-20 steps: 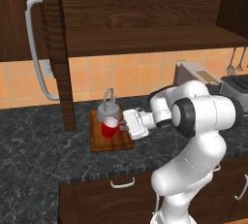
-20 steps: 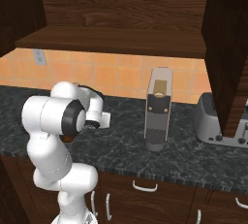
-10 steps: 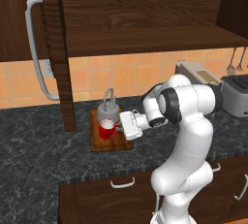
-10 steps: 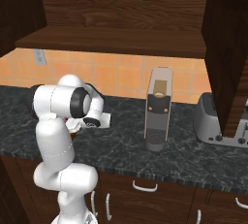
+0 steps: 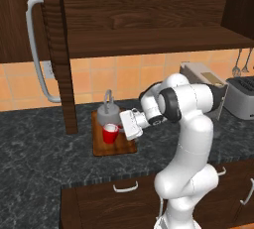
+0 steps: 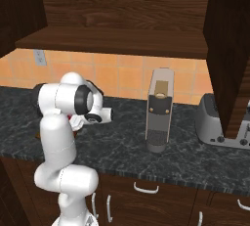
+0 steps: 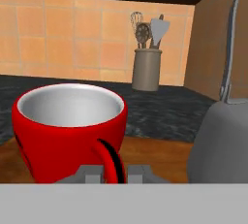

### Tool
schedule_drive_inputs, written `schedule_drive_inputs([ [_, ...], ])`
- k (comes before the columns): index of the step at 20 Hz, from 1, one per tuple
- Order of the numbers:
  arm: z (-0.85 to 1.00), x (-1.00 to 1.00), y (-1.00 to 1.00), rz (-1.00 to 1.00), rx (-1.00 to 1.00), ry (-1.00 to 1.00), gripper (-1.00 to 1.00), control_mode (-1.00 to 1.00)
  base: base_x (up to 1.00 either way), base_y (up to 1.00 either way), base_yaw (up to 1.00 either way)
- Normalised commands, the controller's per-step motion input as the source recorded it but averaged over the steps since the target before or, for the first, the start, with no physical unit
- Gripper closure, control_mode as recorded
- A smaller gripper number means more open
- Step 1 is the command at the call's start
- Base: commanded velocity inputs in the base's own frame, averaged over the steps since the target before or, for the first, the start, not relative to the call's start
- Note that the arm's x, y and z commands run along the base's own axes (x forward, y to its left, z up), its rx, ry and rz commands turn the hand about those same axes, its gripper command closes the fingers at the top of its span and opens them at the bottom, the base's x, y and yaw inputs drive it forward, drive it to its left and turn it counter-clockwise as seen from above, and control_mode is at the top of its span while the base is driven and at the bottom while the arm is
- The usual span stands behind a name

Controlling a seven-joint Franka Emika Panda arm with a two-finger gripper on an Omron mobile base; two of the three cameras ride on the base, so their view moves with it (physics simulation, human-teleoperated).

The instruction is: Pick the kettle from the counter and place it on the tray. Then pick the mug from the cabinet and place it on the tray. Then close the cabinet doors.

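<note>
The gripper point(image 7: 114, 172) is pinched on the handle of the mug point(image 7: 70, 128), its tips nearly together around the thin red loop. The mug stands upright on the tray point(image 5: 113, 146), mouth up, handle turned toward the hand. Just beside it, also on the tray, stands the kettle point(image 5: 108, 115), upright with its wire handle arching up. The tray lies on the counter point(image 5: 44, 158), below the open cabinet point(image 5: 149, 29). A utensil jar point(image 7: 146, 70) stands by the tiled wall beyond; a door point(image 5: 58, 54) hangs open near the tray.

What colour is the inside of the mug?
Pale silvery grey inside the red mug; the hand view shows it best.
</note>
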Motion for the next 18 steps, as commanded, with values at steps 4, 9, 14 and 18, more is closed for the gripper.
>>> schedule_drive_inputs([
  [4,-0.18,-0.22,0.08,0.0,-0.05,-0.21,1.0,-1.0,0.0,0.0,0.0],
  [9,-0.1,-0.36,0.01,0.0,-0.04,-0.22,1.0,-1.0,0.0,0.0,0.0],
  [14,-0.07,-0.12,0.0,-0.01,-0.02,-0.08,1.0,-1.0,0.0,0.0,0.0],
  [18,-0.04,0.0,-0.01,-0.02,-0.01,0.0,1.0,-1.0,0.0,0.0,0.0],
])
